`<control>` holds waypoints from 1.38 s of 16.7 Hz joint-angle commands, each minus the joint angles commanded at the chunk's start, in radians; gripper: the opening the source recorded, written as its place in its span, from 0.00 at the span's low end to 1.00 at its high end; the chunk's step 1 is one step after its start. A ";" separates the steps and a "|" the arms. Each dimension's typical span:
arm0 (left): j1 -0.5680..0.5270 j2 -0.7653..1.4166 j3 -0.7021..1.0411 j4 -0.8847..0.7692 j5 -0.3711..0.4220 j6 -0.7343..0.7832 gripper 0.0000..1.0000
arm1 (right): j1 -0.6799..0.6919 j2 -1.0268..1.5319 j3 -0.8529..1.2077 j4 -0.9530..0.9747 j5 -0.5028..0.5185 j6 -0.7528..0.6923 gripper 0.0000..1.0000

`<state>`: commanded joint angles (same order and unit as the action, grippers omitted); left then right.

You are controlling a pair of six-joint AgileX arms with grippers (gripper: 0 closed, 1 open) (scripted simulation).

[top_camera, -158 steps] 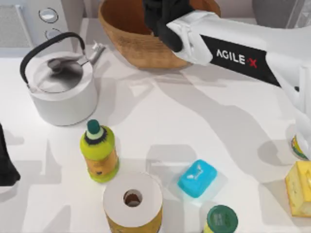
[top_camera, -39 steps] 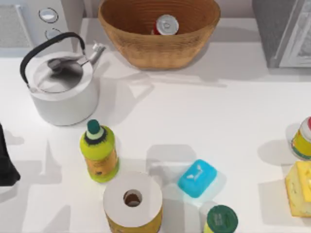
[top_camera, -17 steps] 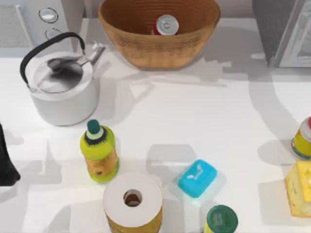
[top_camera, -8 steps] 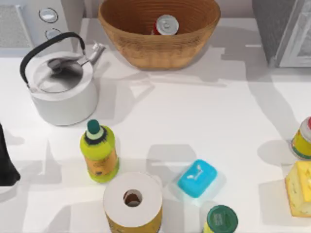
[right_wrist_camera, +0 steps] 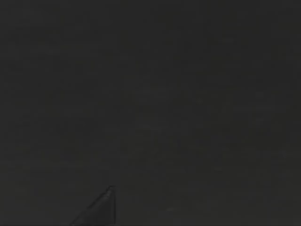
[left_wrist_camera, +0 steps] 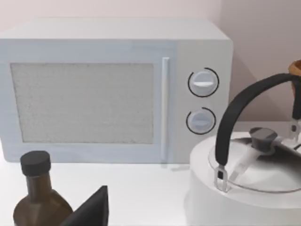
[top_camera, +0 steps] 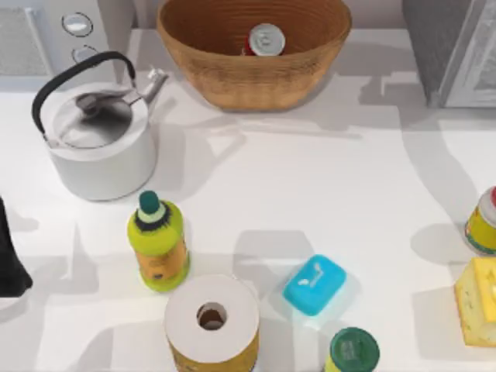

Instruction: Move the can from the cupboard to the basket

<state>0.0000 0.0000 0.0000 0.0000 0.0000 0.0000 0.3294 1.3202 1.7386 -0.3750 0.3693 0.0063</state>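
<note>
Smooth brown wood marks the basket (top_camera: 252, 74) at the far middle of the table in the top view, and the can (top_camera: 265, 39) lies tilted inside it, its shiny silver top showing above a sliver of red side. By how things lie, the move looks done. The cupboard (top_camera: 453, 50) sits at the far right corner, well apart from the basket. A kettle (top_camera: 99, 139) stands to the basket's left, with a green bottle (top_camera: 158, 246), a paper roll (top_camera: 211, 319) and a blue soap bar (top_camera: 314, 284) nearer the front. The left arm is parked at the table's left edge.

From the left wrist view, a microwave (left_wrist_camera: 113, 89) faces the camera, the kettle beside it and a dark bottle (left_wrist_camera: 40, 197) in front. One dark fingertip of the left gripper (left_wrist_camera: 91, 212) pokes into the picture; whether that claw is apart or together I cannot tell.

Right wrist view: dark.

I judge the can light, stiff but thin-walled and smooth, so easily dented or slipped. Were it picked again, a gentle pinch across the middle of its round side would suit best.
</note>
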 joint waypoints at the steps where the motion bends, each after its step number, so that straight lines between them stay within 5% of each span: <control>1: 0.000 0.000 0.000 0.000 0.000 0.000 1.00 | -0.009 -0.036 -0.044 0.011 -0.011 0.000 1.00; 17: 0.000 0.000 0.000 0.000 0.000 0.000 1.00 | -0.264 -1.059 -1.446 0.298 -0.294 -0.005 1.00; 23: 0.000 0.000 0.000 0.000 0.000 0.000 1.00 | -0.327 -1.310 -1.729 0.372 -0.367 -0.006 1.00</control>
<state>0.0000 0.0000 0.0000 0.0000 0.0000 0.0000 0.0025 0.0099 0.0100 -0.0029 0.0028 0.0000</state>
